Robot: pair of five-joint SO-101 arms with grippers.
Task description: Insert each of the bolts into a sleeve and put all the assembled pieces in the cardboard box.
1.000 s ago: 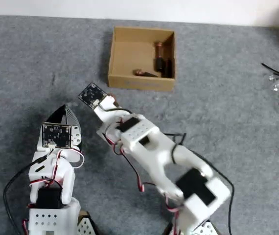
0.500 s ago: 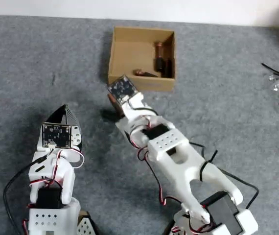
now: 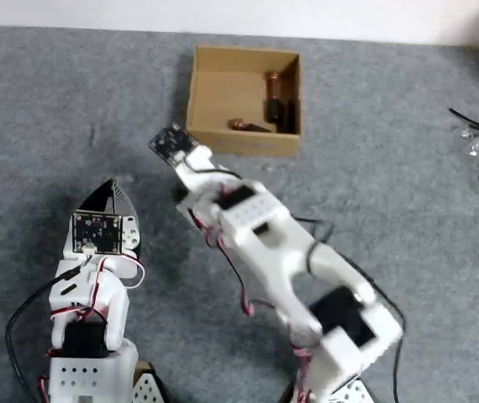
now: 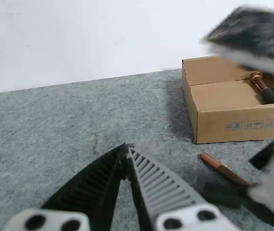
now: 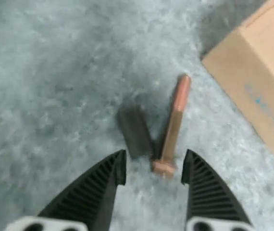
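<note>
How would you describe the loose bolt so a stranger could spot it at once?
Start at the cardboard box on the grey carpet. Just outside its wall lies a copper-coloured bolt, beside a short dark sleeve. Unlike the sleeve, it is long and slim.

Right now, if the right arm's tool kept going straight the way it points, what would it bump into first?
Probably the copper bolt on the carpet, its head between the open right tool; the black sleeve lies right beside it.

Bright, even overhead light, soft shadows on the carpet (image 3: pixel 441 252) (deepest beside the cardboard box (image 4: pixel 233 108))
</note>
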